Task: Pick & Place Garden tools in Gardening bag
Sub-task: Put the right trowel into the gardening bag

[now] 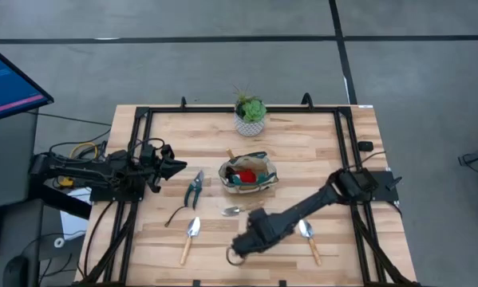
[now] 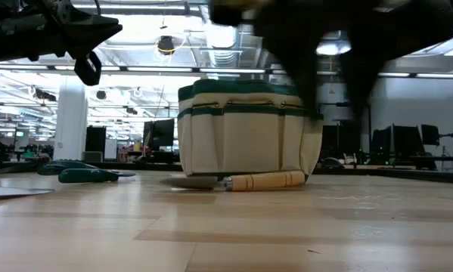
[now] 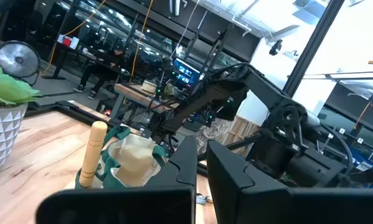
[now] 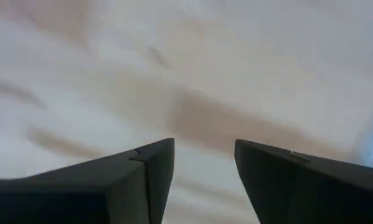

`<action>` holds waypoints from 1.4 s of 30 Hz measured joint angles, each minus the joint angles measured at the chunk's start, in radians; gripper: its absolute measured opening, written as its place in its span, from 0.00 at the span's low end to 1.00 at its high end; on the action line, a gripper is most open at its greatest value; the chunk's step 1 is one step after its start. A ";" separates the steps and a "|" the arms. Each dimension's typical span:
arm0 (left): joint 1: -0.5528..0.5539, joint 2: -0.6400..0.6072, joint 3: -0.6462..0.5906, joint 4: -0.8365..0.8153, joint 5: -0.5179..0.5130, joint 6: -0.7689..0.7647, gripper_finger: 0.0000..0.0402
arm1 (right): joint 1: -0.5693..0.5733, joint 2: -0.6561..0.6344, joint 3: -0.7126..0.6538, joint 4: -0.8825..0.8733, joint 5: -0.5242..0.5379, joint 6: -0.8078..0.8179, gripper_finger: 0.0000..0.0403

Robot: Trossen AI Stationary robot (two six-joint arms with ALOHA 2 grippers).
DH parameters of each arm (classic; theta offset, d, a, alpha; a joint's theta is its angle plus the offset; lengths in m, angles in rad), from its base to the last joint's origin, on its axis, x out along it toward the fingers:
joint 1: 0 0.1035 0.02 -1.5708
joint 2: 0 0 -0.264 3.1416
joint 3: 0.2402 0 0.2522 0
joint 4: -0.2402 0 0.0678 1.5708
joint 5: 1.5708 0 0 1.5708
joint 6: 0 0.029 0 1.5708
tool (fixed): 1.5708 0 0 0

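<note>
The tan gardening bag (image 1: 248, 176) with green trim stands at the table's middle. It holds a red-and-black item (image 1: 242, 171), and a wooden handle (image 3: 93, 152) sticks up out of it. On the table lie pruning shears (image 1: 195, 189), a thin black curved tool (image 1: 176, 214), and three trowels: one at front left (image 1: 191, 234), one at front right (image 1: 309, 238), one right in front of the bag (image 2: 264, 181). My right gripper (image 1: 237, 249) is open and empty, low over bare wood near the front edge (image 4: 203, 162). My left gripper (image 1: 172, 166) is shut and empty, raised left of the bag.
A green plant in a white pot (image 1: 250, 117) stands at the far edge behind the bag. My right arm (image 1: 302, 209) reaches slantwise across the table in front of the bag. A black frame rail (image 1: 143, 135) runs along the table's sides. Bare wood lies at far right (image 1: 318, 151).
</note>
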 joint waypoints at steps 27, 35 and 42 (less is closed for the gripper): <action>0.000 0.000 0.000 0.001 0.000 0.000 0.02 | 0.464 -0.168 0.000 -0.130 -0.341 0.631 0.41; 0.000 0.000 0.000 0.007 0.000 0.000 0.02 | 0.452 -0.179 0.000 -0.020 -0.176 0.531 0.37; 0.000 0.000 0.000 0.008 0.000 0.000 0.02 | 0.413 -0.179 0.000 -0.189 -0.197 0.432 0.43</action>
